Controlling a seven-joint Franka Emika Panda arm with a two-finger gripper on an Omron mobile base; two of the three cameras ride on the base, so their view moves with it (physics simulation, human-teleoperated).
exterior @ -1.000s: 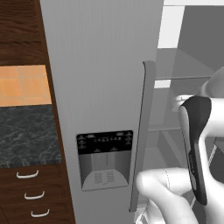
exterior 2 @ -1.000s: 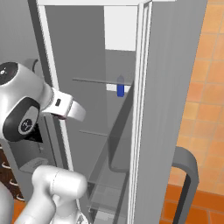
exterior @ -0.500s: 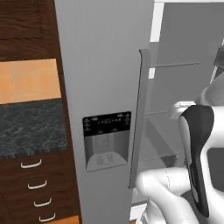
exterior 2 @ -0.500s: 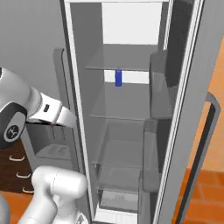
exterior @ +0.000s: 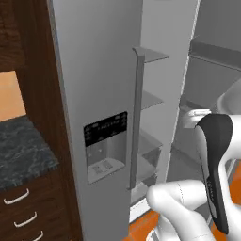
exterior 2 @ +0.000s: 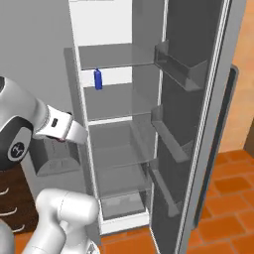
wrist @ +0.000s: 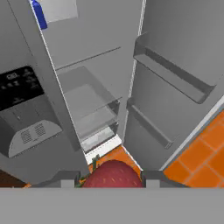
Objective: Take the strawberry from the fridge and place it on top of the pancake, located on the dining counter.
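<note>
The fridge (exterior 2: 119, 124) stands with its right door (exterior 2: 198, 124) swung wide, walling off the 3 o'clock side; its bins (exterior 2: 178, 64) jut inward from that door. The left door (exterior: 94, 117) is closed, its long handle (exterior: 136, 117) projecting beside the opening at 9 o'clock. Between the two doors the compartment is open, crossed by glass shelves (exterior 2: 119, 101) with clear gaps between them. A small blue bottle (exterior 2: 98, 79) stands on an upper shelf toward 11 o'clock. Orange tile floor (exterior 2: 223, 198) lies bare at 5 o'clock.
</note>
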